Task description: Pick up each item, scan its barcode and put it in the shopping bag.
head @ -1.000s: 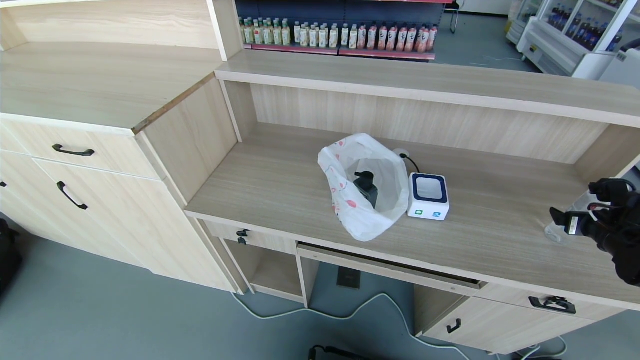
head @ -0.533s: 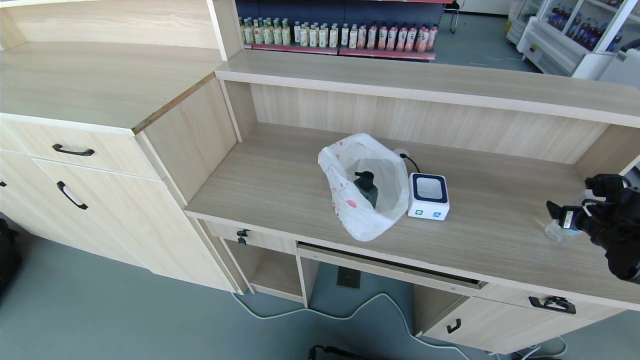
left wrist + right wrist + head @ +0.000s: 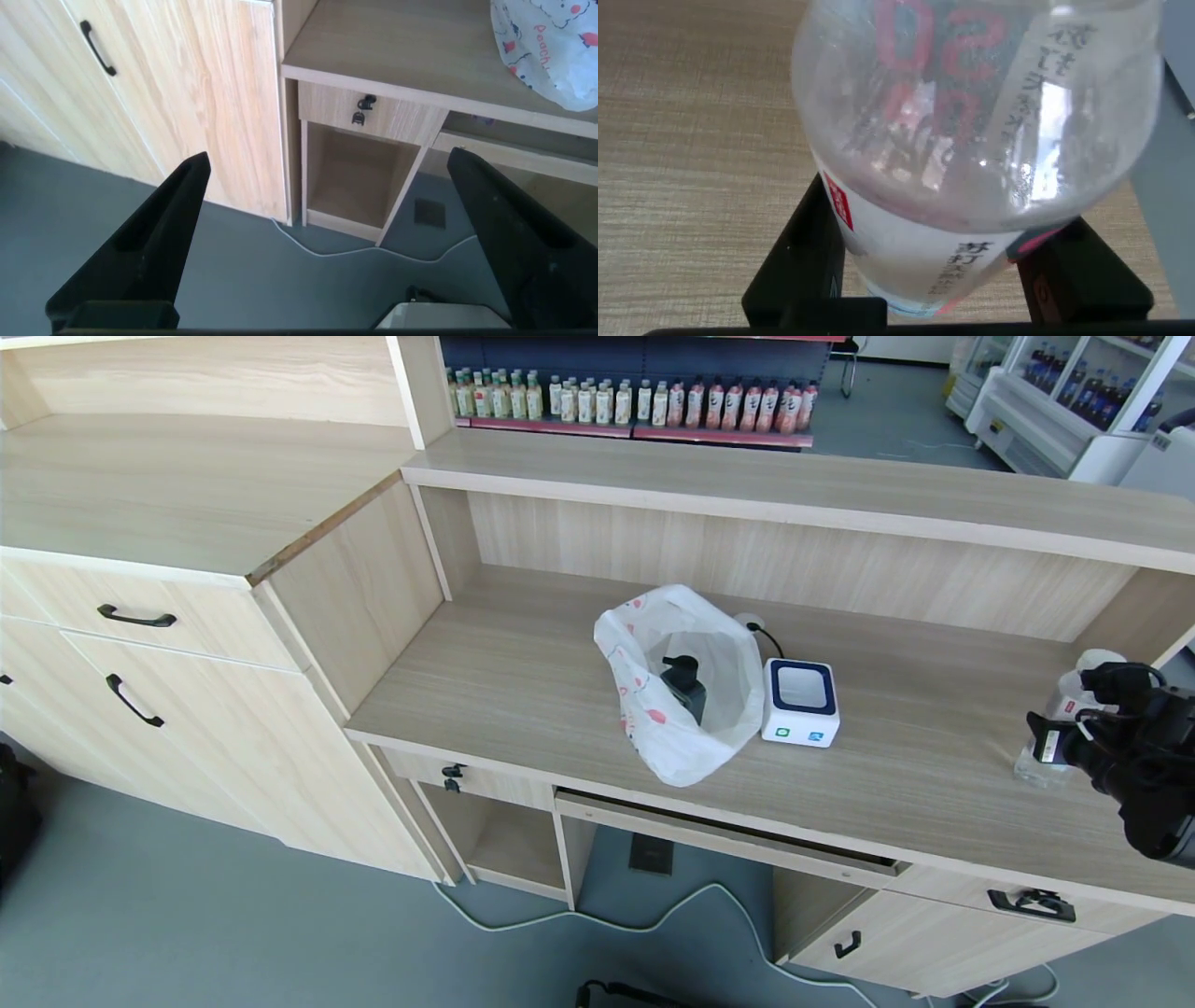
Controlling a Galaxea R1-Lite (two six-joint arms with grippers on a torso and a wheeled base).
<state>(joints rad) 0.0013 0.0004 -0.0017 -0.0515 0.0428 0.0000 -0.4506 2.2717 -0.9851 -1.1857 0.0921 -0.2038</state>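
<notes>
Light wood table (image 3: 523, 681), raised ledge (image 3: 747, 476) along its far edge. Left of table: taller cabinet (image 3: 187, 523), black handles (image 3: 136, 618). Under table: open cubby (image 3: 509, 845), key (image 3: 453, 777) in drawer lock, white cable (image 3: 597, 922) on grey floor (image 3: 187, 915). Beyond table: shelf (image 3: 635, 429) of drink bottles (image 3: 625, 403), glass-door fridges (image 3: 1064, 392).

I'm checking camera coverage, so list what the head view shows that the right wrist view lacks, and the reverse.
Head view, not the right wrist view: the shopping bag with a dark pump bottle inside, and the scanner beside it. Right wrist view, not the head view: the label with red print on the clear bottle, seen close. Shared: the clear bottle on the wooden counter, with the right gripper around it.
</notes>
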